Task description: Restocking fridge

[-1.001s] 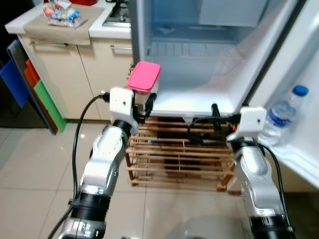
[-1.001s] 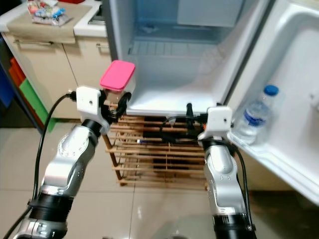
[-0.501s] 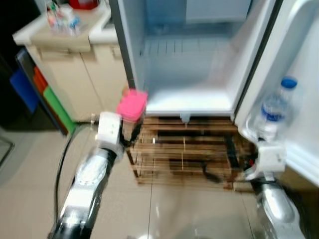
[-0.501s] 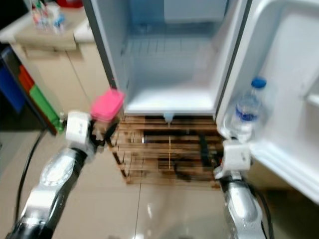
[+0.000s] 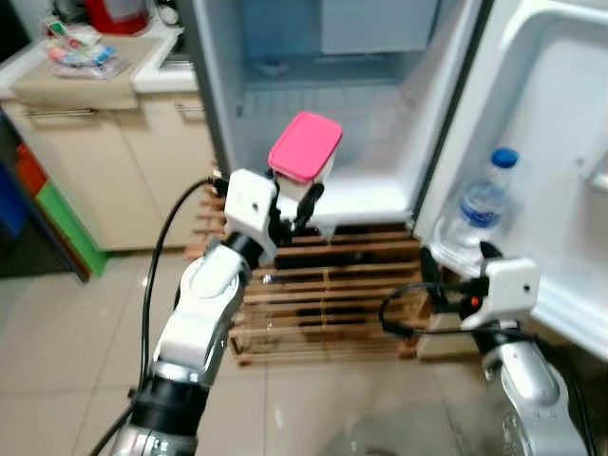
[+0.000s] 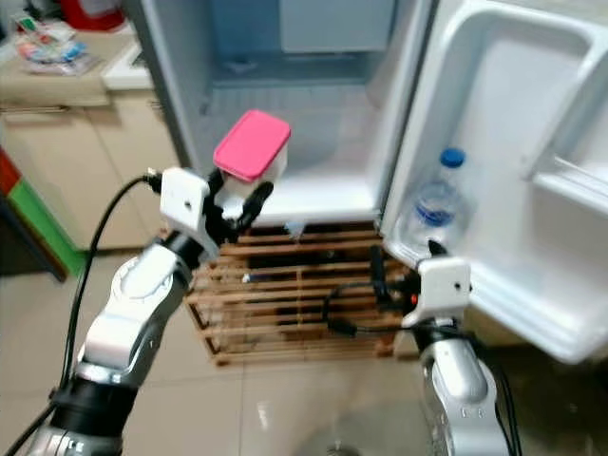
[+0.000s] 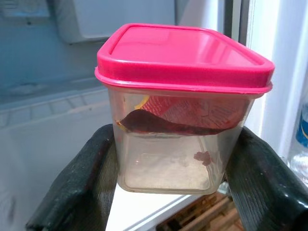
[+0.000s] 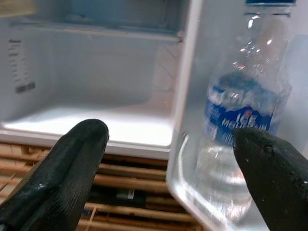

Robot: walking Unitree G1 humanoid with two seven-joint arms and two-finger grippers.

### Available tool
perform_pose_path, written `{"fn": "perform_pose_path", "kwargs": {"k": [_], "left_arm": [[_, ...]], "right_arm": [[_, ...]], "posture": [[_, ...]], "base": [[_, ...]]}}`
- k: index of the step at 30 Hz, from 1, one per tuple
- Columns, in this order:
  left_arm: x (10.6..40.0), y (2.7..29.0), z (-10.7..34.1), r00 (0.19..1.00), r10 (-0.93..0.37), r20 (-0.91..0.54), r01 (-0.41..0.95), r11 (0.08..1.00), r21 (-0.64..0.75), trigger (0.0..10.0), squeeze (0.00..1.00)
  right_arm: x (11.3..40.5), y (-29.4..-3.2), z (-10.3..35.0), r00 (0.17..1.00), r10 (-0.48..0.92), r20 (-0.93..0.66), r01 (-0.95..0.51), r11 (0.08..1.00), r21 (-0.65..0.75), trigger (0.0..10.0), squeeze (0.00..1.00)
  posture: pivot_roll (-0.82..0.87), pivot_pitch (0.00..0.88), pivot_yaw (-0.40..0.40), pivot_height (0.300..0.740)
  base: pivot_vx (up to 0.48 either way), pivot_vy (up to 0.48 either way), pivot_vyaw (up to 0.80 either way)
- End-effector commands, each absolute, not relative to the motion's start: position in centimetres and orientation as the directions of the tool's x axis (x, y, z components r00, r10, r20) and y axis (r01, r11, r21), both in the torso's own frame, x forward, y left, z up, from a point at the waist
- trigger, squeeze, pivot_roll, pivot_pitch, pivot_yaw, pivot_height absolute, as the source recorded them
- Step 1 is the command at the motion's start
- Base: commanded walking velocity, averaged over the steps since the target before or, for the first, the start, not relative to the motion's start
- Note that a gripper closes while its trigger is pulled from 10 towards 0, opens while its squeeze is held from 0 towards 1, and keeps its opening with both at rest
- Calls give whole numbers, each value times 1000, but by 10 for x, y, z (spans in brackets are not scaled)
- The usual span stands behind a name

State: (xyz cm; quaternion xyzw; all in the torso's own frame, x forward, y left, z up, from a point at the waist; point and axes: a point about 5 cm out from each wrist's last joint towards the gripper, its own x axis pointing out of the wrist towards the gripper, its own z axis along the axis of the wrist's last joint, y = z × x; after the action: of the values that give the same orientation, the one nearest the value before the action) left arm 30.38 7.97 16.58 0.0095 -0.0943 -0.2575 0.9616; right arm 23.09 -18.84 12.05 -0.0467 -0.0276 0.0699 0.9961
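While the left gripper (image 5: 302, 198) clamps its fingers on the pink-lidded container (image 5: 304, 159) at frame centre, before the open fridge (image 5: 332, 114), placement is underway. Next: advance onto the bottom shelf (image 5: 366, 195). The right gripper (image 8: 168, 159) is open, empty, near the water bottle (image 5: 481, 202).

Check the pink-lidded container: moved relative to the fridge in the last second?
Yes. The pink-lidded container in the left gripper was at the fridge cabinet's left edge; now it sits in front of the open compartment, further right.
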Motion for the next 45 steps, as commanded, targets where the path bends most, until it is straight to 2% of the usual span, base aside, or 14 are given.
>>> {"fn": "perform_pose_path", "kwargs": {"k": [1, 10, 15, 21, 30, 35, 38, 45], "left_arm": [[307, 87, 168, 857, -484, 179, 476, 875, 87, 10000, 0], [307, 87, 168, 873, -450, 189, 446, 893, 66, 10000, 0], [316, 87, 167, 893, -418, 166, 407, 908, 95, 10000, 0], [333, 61, 177, 870, -465, 167, 453, 885, 104, 10000, 0], [351, 52, 194, 893, -403, 199, 396, 915, 80, 10000, 0], [369, 59, 201, 920, -336, 200, 327, 942, 79, 10000, 0], [385, 71, 203, 952, -249, 179, 242, 968, 61, 10000, 0], [401, 88, 205, 976, -160, 146, 155, 987, 49, 10000, 0]], "right_arm": [[235, -179, 128, 979, 189, 71, -183, 980, -80, 10000, 0], [224, -163, 126, 938, 347, 15, -347, 937, -32, 10000, 0], [223, -166, 126, 938, 346, 4, -346, 938, -34, 10000, 0], [225, -163, 126, 933, 360, -11, -360, 932, -33, 10000, 0], [223, -156, 132, 927, 376, 0, -376, 926, -31, 10000, 0], [218, -156, 133, 924, 381, -12, -382, 924, -29, 10000, 0], [210, -151, 132, 919, 392, -28, -393, 920, -17, 10000, 0], [199, -148, 131, 924, 379, -49, -380, 925, 1, 10000, 0]], "posture": [[-167, 0, 43, 740], [-180, 0, 45, 740], [-180, 0, 45, 740], [-194, 0, 39, 740], [-232, 27, 52, 740], [-247, 60, 52, 740], [-252, 114, 50, 740], [-265, 152, 50, 740]], "base": [[472, 0, 0], [439, 0, 0], [0, 0, 0], [0, 0, 0], [0, 0, 0], [0, 0, 0], [0, 0, 0], [0, 0, 0]]}}
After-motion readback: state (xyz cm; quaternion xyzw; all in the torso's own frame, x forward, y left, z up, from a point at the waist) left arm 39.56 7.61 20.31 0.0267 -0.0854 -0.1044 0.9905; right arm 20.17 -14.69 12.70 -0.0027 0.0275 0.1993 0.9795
